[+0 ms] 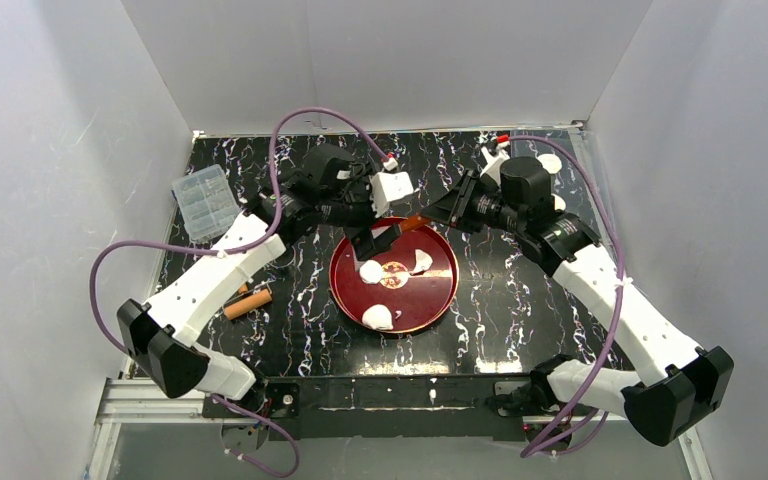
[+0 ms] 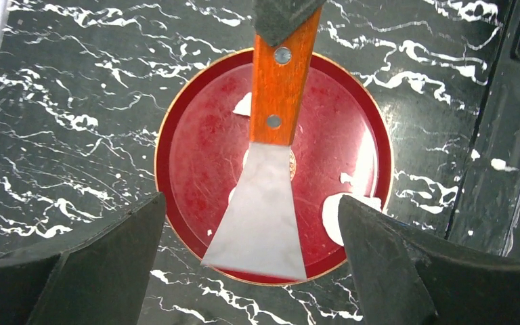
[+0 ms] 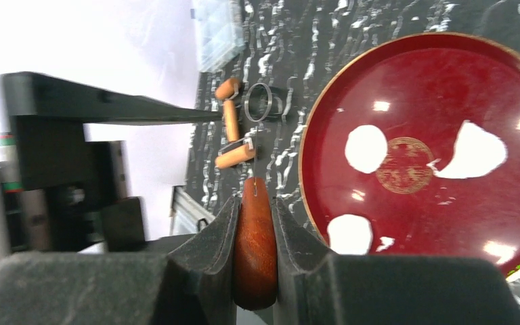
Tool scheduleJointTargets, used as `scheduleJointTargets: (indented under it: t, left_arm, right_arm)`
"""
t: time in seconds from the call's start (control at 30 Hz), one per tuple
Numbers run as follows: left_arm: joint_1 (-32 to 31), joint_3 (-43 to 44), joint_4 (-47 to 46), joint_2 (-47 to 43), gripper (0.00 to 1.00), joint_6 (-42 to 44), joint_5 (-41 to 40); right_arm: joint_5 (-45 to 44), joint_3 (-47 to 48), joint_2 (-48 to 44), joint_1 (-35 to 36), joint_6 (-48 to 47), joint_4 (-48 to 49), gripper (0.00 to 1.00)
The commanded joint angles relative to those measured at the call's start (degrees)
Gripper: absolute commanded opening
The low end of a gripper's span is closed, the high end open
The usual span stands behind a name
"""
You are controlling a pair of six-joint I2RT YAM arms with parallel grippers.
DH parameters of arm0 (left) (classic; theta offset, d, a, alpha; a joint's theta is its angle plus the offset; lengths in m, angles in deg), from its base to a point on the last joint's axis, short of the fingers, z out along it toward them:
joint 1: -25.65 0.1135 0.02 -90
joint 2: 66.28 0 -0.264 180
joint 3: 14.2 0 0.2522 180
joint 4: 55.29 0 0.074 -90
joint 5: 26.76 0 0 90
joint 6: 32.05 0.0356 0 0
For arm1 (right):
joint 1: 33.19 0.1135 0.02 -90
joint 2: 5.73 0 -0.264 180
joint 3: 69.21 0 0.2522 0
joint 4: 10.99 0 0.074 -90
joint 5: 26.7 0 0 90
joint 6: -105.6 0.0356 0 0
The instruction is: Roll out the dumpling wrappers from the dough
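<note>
**Two arms at a red tray, scraper in hand**

Top view: the right gripper is clamped on the orange handle of a scraper. The blade is hidden beneath the left gripper, whose jaws are hard to read here. The red tray holds two dumpling wrappers and one ragged piece of dough. The table is black with white veins, and the walls are plain white.

Left wrist view: its own fingers stand wide apart, cut off at the bottom edge. The scraper blade covers the tray's middle and part of the dough.

Right wrist view: the jaws are tight on the handle. A wooden rolling pin, a metal ring and a blurred clear box lie beside the tray.
</note>
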Motion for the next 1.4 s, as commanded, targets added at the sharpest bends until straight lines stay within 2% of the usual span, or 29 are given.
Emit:
scheduleJointTargets:
  t: [0.0, 0.07, 0.13, 0.33, 0.47, 0.53, 0.7, 0.73, 0.87, 0.93, 0.97, 1.0, 1.03, 1.27, 1.37]
  left_arm:
    - [-0.84, -1.67, -0.22, 0.38, 0.98, 2.58, 2.78]
    - [-0.84, -1.38, -1.43, 0.86, 0.98, 1.86, 3.43]
    - [-0.91, -0.94, -1.71, 1.31, 0.93, 1.23, 4.22]
    - [-0.91, -0.75, -1.90, 2.21, 0.58, -1.36, 6.22]
    - [-0.91, -1.37, -1.73, 2.10, 0.54, -1.38, 7.31]
    - [-0.86, -1.34, -1.70, 2.22, 0.47, -1.63, 7.31]
    - [-0.91, -1.21, -1.66, 2.19, 0.04, -1.69, 6.26]
    - [-0.87, -1.24, -1.52, 2.10, 0.00, -1.80, 5.92]
    - [-0.79, -0.80, 0.35, 2.09, 0.00, -2.29, 5.60]
    - [-0.87, -0.66, 1.83, 1.93, 0.00, -2.15, 6.86]
    - [-0.76, -0.60, 2.66, 1.86, 0.00, -1.96, 7.63]
    - [-0.79, -0.65, 3.50, 1.81, 0.00, -1.81, 8.25]
    - [-0.83, -0.63, 4.21, 1.69, 0.00, -1.64, 8.83]
    - [-0.83, -1.56, 8.34, 0.61, 0.00, 0.24, 12.30]
    - [-0.79, -1.00, 12.66, 0.55, 0.00, 3.00, 15.99]
  right_arm:
    - [2.57, -1.33, -2.10, 1.27, 6.62, 9.32, 0.01]
    - [3.47, -2.05, -1.91, 1.44, 7.46, 10.45, 0.01]
    - [4.26, -2.34, -1.71, 1.56, 7.80, 11.13, 0.01]
    - [6.92, -3.26, -0.42, 1.58, 8.67, 15.39, 0.01]
    - [8.66, -4.05, 0.63, 1.58, 10.53, 18.79, 0.01]
    - [9.07, -4.17, 0.99, 1.58, 10.89, 19.39, 0.01]
    - [9.03, -5.85, 0.72, 1.58, 9.77, 20.18, 0.01]
    - [9.19, -6.51, 0.57, 1.58, 9.02, 21.83, 0.01]
    - [12.18, -6.05, 0.98, 1.49, 2.49, 23.01, 0.02]
    - [15.98, -4.61, 1.22, 1.35, -2.58, 22.34, 0.31]
    - [18.02, -3.82, 1.24, 1.32, -5.59, 21.81, 0.51]
    - [19.37, -2.91, 1.13, 1.24, -8.48, 21.06, 0.61]
    - [20.78, -2.20, 0.88, 1.09, -11.18, 18.84, 0.65]
    - [33.65, 2.63, 0.51, -1.19, -28.00, 5.02, 0.68]
    - [38.88, 5.90, 0.26, -1.38, -44.20, -6.25, 0.68]
